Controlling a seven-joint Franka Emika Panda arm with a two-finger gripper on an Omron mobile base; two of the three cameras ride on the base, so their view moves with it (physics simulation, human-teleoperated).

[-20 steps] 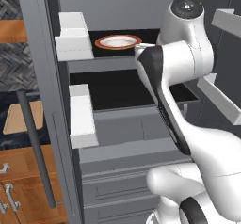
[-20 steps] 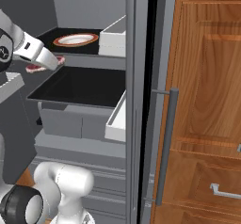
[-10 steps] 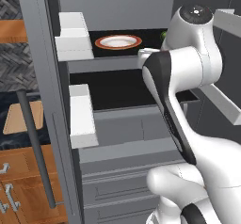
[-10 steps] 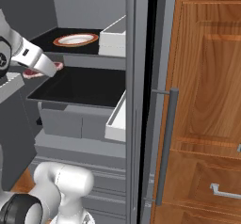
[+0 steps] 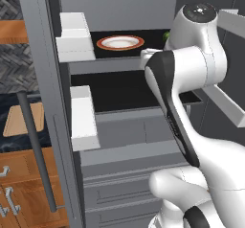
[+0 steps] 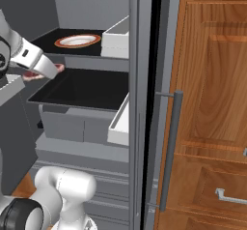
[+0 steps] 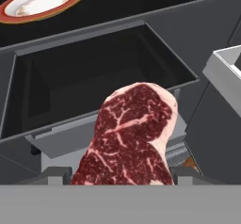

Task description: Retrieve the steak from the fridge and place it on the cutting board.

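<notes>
The fridge [image 5: 119, 141] stood open, a tall grey cabinet with flat matte walls, black shelves inside and grey drawer fronts below. Its open door [image 5: 40, 102] carried a long dark round bar handle [image 5: 38, 155] and two white box-shaped bins [image 5: 82, 117]. To the right of the fridge ran orange-brown wooden cabinets [image 6: 207, 103] with raised panels and small metal pulls. Past the door on the left was a dark patterned table [image 5: 14, 126] with the cutting board [image 5: 24, 119] lying flat on it, a thin light-tan rectangle with rounded corners; a grey herringbone wall sat above it.

The white glossy arm [image 5: 191, 74] reached in front of the shelves. The black middle shelf [image 7: 99, 77] was a shallow tray with raised edges. On the upper shelf sat a round white plate [image 5: 120, 42] with an orange rim, and a small green ball [image 5: 166, 35] peeked out beside the arm.

The end effector [image 7: 123, 176] was clenched on the steak [image 7: 129, 138], which hung out in front of the middle shelf, clear of it and well apart from the cutting board. The steak was a flat dark-red slab with pale pink marbling and a light fat edge. From the right base view it showed as a small red strip [image 6: 36, 74] by the white hand.
</notes>
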